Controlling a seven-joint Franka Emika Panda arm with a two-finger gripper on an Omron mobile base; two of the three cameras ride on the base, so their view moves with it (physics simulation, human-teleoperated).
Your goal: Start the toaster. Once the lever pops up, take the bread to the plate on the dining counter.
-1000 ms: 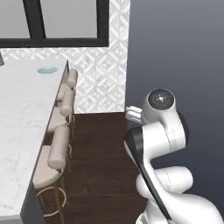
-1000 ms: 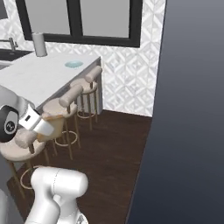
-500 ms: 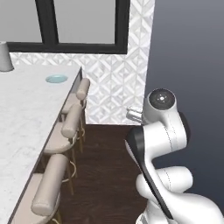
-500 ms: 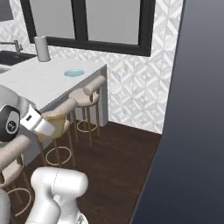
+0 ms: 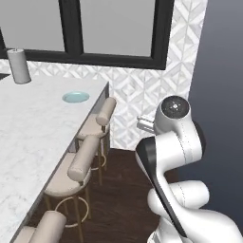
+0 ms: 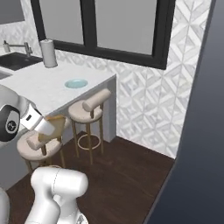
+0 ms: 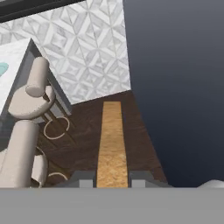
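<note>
Hand view: the gripper [image 7: 112,180] is clamped on the bread [image 7: 111,144], which stands edge-on between the two dark fingertips [image 7: 85,179], above the dark wood floor [image 7: 83,127]. Just to the side stand the beige bar stools [image 7: 27,98] along the dining counter [image 5: 33,128]. On that counter, near its far corner, lies the plate [image 5: 75,97], with a grey cylinder [image 5: 20,66] further back by the window [image 5: 85,28].

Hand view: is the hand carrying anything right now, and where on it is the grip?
Yes. The hand holds the bread edge-on, its two fingers pinching the slice's flat faces at the end nearest the camera; the rest sticks out ahead.
</note>
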